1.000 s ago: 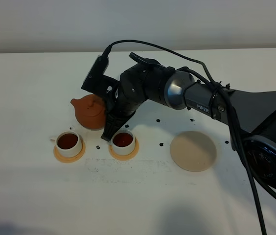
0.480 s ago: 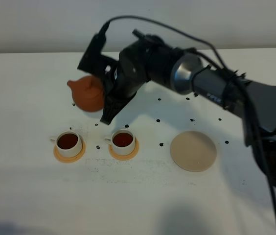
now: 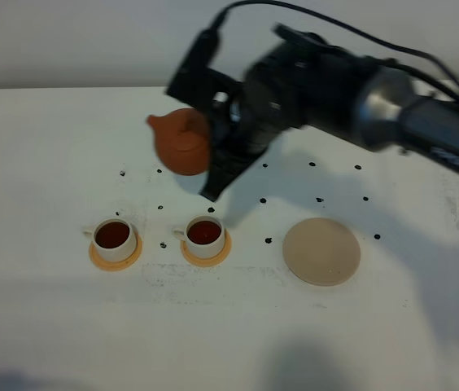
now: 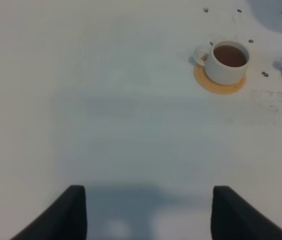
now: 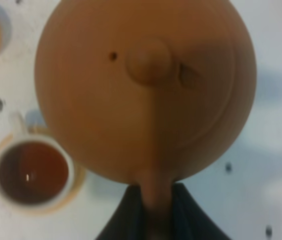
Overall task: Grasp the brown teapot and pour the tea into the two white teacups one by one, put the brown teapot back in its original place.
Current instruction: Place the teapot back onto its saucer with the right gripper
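Toward the left of the white tabletop (image 3: 42,326), the left gripper (image 4: 148,212) hung idle above bare surface, its fingers spread open and empty, clear of the pouring. Just right of it stood the two white teacups, the left teacup (image 3: 115,237) and the right teacup (image 3: 205,235), each on an orange saucer (image 3: 115,256) and each already dark with tea, so the pouring looked finished for both. Small dark specks (image 3: 163,244) dotted the tabletop around them, fixed marks in regular rows. Above and behind the cups, nearer the far edge, the brown teapot (image 3: 183,141) hung in the air, roughly level, its lid knob (image 5: 148,62) facing the wrist camera. The right gripper (image 5: 153,200) was clamped on its loop handle, carrying it. Right of the cups lay the bare beige coaster (image 3: 321,251), probably where the pot belonged next.
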Motion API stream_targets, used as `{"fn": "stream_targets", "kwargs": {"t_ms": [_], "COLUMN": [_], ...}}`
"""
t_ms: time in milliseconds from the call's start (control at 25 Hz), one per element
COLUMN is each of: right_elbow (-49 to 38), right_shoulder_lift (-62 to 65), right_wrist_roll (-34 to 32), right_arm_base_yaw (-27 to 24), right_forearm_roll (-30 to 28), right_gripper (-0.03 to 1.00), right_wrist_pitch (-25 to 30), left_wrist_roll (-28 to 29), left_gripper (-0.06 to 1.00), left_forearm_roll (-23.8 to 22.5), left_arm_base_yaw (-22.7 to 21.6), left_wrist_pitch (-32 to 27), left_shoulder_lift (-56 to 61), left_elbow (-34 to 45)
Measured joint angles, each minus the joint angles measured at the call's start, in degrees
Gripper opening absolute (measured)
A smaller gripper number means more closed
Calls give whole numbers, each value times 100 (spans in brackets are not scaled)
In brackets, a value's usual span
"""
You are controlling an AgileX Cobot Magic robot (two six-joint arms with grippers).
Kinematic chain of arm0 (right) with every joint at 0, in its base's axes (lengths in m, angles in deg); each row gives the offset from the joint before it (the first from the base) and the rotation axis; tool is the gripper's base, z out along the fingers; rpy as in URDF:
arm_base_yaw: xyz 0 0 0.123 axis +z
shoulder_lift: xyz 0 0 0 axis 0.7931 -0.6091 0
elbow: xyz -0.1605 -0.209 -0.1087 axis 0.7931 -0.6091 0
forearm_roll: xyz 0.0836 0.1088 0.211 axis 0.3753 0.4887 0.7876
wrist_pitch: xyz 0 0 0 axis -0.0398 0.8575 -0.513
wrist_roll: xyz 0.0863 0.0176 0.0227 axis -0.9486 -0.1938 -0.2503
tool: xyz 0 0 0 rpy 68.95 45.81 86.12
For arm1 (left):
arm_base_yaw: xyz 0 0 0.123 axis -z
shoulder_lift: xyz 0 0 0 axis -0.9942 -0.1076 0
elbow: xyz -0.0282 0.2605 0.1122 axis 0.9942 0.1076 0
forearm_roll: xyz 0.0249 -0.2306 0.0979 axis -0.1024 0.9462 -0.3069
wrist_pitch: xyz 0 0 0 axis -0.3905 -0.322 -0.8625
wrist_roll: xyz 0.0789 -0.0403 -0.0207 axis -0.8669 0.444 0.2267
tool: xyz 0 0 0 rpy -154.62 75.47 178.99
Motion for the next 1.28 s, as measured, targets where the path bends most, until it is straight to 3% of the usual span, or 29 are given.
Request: {"fn": "stream_targets", "kwargs": {"t_ms": [280, 600, 840, 1280], "right_elbow": [-1966, -3409, -3938, -4040], "right_shoulder_lift": [1033, 1546, 1620, 1620], "right_wrist_roll": [-1002, -1469, -1474, -1474], "right_arm_base_yaw": [-440, -600, -807, -1073], "right_forearm_roll": [-9, 311, 619, 619], "right_gripper": [12, 12, 12, 12], "right_wrist_pitch": [-505, -1094, -1432, -1460], "left_wrist_roll": [0, 0, 0, -4], "left_gripper": [54, 54, 54, 54], "left_forearm_roll": [0, 0, 0, 0], "left_arm_base_yaw": [0, 0, 0, 0], "left_wrist_pitch": [0, 0, 0, 0], "left_shoulder_lift": [0, 0, 0, 0], "left_elbow": [0, 0, 0, 0]}}
